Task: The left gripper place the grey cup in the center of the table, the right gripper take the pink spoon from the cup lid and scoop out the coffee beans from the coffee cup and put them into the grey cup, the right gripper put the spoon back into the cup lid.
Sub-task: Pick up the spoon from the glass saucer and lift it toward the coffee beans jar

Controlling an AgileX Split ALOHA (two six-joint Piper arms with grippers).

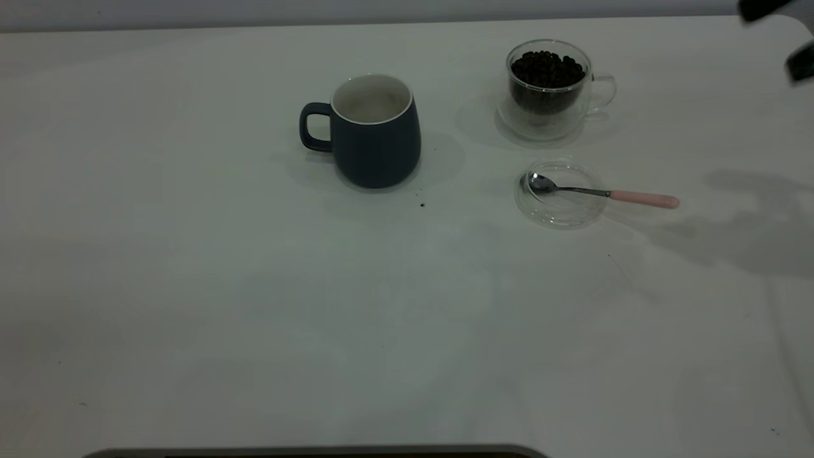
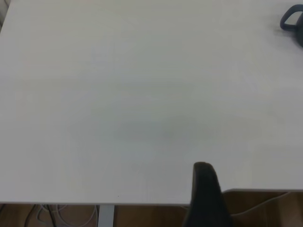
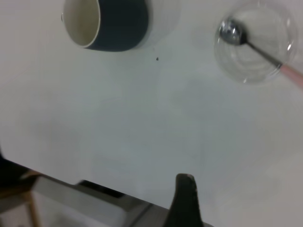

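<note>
Not much else around: some cables (image 2: 61, 216) and a grey table leg (image 2: 106, 216) under the edge.

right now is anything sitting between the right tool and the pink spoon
Nothing visible does. The right tool is at the far right corner, and the pink spoon rests on the cup lid with its handle pointing right over bare table. The coffee cup stands behind the lid, off that line.
</note>
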